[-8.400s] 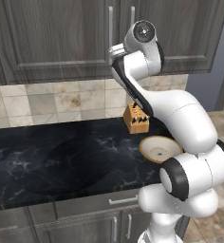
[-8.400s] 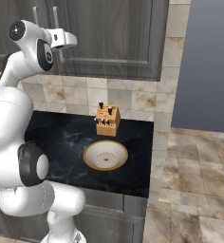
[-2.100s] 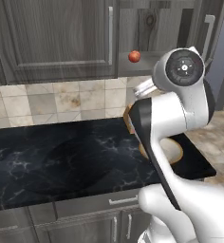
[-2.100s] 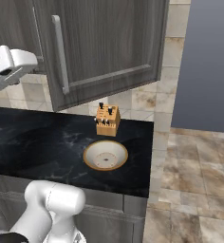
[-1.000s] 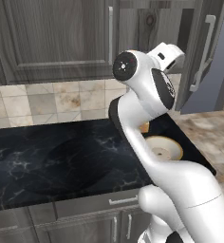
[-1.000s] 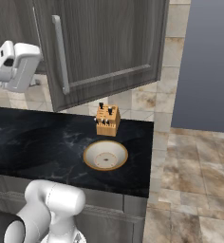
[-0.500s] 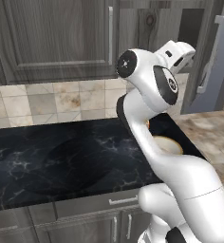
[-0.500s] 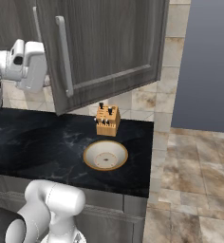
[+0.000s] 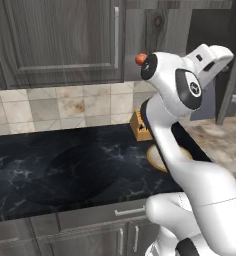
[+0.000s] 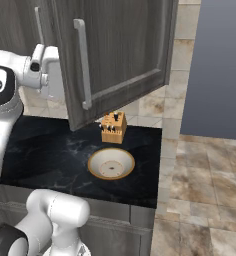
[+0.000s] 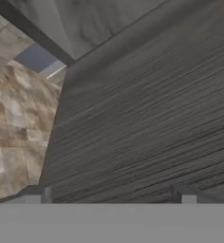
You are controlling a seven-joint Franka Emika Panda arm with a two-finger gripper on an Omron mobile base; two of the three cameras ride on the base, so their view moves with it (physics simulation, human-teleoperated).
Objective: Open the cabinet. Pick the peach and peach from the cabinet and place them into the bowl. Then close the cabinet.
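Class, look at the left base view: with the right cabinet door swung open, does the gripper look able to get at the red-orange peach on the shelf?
Probably yes. The door stands wide open, so nothing covers the peach. The open gripper is up at shelf height, but off to the side near the door, so it must first swing back toward the fruit.

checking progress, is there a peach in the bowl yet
No, the bowl on the counter holds nothing; its cream inside is bare.

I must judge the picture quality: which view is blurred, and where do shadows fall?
Hand view: soft and smeared, the dark wood grain very close. Left base view: sharp, even light, the red-orange peach clear against the dim cabinet inside. Right base view: sharp; the open cabinet door casts no visible shadow on the counter.
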